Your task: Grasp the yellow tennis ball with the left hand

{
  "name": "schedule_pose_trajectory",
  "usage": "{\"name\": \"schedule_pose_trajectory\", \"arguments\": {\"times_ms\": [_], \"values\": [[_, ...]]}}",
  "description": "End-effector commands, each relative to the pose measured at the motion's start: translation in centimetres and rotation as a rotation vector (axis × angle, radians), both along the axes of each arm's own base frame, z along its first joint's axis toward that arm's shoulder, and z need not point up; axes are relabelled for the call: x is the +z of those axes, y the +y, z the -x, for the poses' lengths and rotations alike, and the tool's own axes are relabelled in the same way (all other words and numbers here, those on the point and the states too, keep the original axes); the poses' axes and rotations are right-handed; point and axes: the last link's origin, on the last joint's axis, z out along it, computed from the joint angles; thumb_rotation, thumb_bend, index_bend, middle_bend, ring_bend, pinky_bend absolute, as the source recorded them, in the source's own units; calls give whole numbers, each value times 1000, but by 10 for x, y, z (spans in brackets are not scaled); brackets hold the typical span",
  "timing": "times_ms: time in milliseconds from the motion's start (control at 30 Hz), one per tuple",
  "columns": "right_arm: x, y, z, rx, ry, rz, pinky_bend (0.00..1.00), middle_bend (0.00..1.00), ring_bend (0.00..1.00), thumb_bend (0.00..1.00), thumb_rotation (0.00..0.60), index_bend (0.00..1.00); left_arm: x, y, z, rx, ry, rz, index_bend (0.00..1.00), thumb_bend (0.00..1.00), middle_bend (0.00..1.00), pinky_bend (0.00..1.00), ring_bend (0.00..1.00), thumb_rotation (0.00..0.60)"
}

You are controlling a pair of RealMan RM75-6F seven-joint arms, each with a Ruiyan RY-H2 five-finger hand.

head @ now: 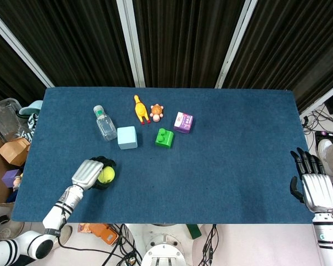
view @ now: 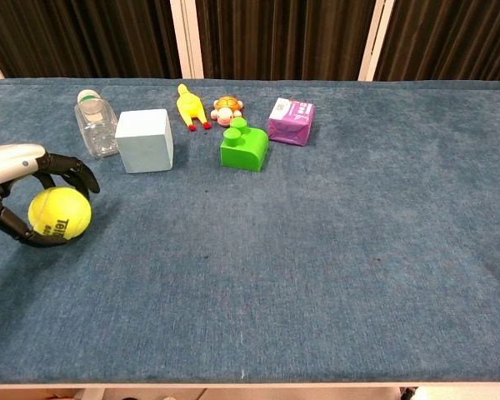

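The yellow tennis ball (head: 106, 175) (view: 59, 213) lies on the blue table near its front left. My left hand (head: 90, 173) (view: 21, 179) grips it, black fingers curled over the top and far side and the thumb wrapped beneath, seen most plainly in the chest view. My right hand (head: 313, 180) hangs open at the table's right front edge, fingers spread, holding nothing; the chest view does not show it.
Behind the ball stand a clear plastic bottle (head: 105, 122), a pale blue cube (head: 126, 137), a yellow rubber chicken (head: 139, 108), an orange toy figure (head: 156, 112), a green block (head: 165, 138) and a purple carton (head: 183, 122). Boxes (head: 14, 151) sit off the left edge.
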Motion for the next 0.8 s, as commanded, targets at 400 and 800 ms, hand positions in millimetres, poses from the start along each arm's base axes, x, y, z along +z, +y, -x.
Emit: {"name": "schedule_pose_trajectory", "arguments": {"times_ms": [400,800], "values": [[0,0,0,1,-2,1,113,33,106,850,600,0,47,13,-11,-30,-63,-114,599,204,599,551,489,600],[0,1,-1,3,-1,-1,113,33,106,850,600,0,157,22,-66,-163,-76,-300,598,198,599,551,489,600]]}}
